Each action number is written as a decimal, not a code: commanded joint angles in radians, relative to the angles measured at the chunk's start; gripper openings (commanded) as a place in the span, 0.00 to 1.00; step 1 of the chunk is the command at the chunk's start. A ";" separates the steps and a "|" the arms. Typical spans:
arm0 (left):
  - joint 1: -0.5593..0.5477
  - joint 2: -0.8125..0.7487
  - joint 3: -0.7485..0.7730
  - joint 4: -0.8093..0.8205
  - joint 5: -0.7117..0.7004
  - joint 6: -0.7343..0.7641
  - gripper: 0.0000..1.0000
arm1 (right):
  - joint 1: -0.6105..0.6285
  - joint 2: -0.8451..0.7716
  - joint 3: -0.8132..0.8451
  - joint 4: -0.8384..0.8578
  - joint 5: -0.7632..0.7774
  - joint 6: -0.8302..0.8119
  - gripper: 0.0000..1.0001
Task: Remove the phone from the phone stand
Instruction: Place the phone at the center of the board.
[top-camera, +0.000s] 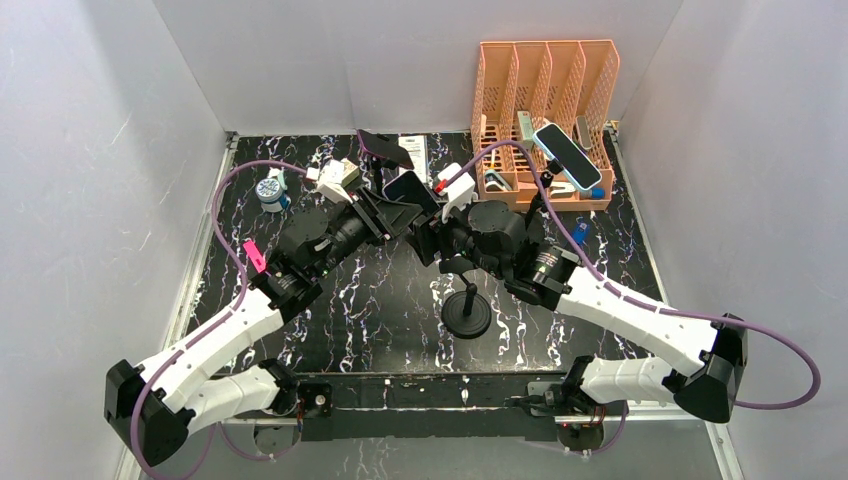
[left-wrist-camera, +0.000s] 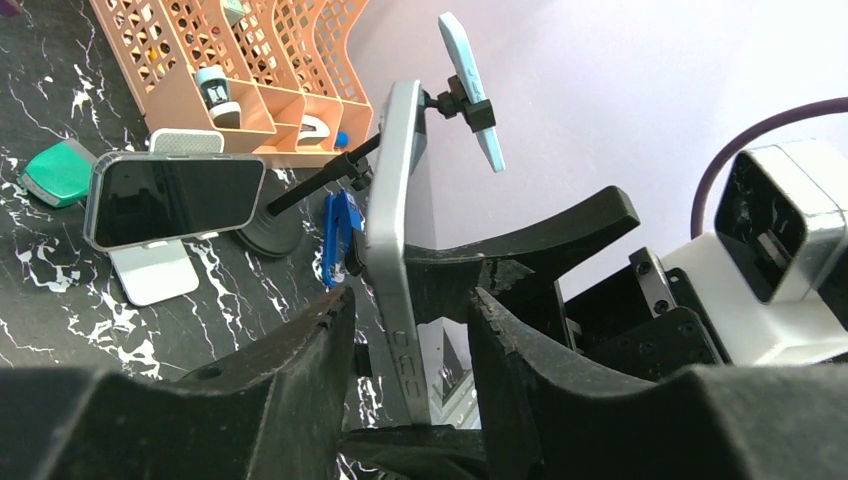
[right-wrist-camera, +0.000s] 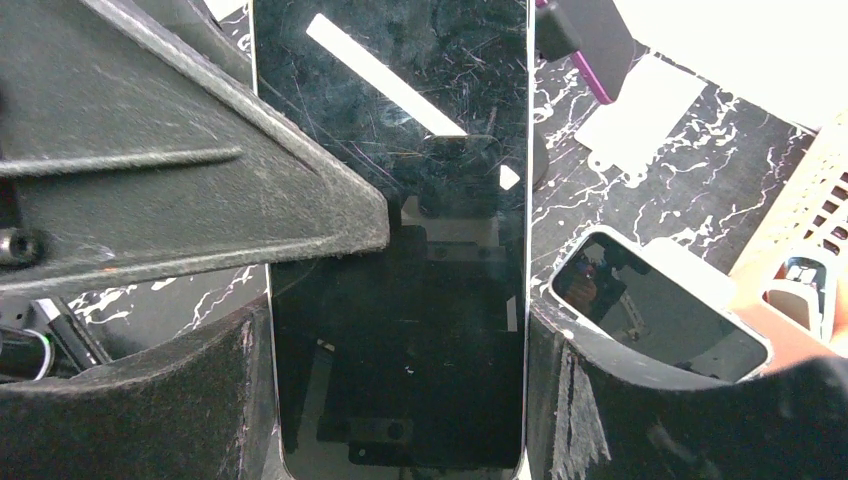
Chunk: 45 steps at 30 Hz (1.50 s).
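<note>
A dark-screened phone (top-camera: 410, 188) with a silver edge is held up between the two arms at the table's middle. My right gripper (right-wrist-camera: 395, 400) is shut on the phone (right-wrist-camera: 395, 250), with a finger against each long edge. My left gripper (left-wrist-camera: 410, 330) is open and straddles the phone (left-wrist-camera: 392, 220) edge-on, one finger on the screen side and one behind, with a gap on the right. The black phone stand (top-camera: 467, 314) has a round base just in front of the grippers. Its head is just in front of my right gripper, empty and clear of the phone.
An orange file organiser (top-camera: 545, 100) stands at the back right. A light-blue phone (top-camera: 568, 155) sits on a black arm mount beside it. A clear-cased phone on a white stand (left-wrist-camera: 175, 200) and a purple-cased phone (top-camera: 385, 148) are behind. A tape roll (top-camera: 270, 190) lies at the back left.
</note>
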 joint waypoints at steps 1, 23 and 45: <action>0.004 0.005 0.033 0.022 -0.021 -0.020 0.41 | 0.011 -0.015 0.065 0.104 0.055 -0.025 0.01; 0.004 -0.018 -0.020 0.065 -0.063 -0.012 0.00 | 0.031 -0.029 0.056 0.040 -0.032 0.022 0.69; 0.004 -0.204 0.081 -0.514 -0.287 0.282 0.00 | 0.031 -0.297 0.028 -0.143 -0.098 0.089 0.99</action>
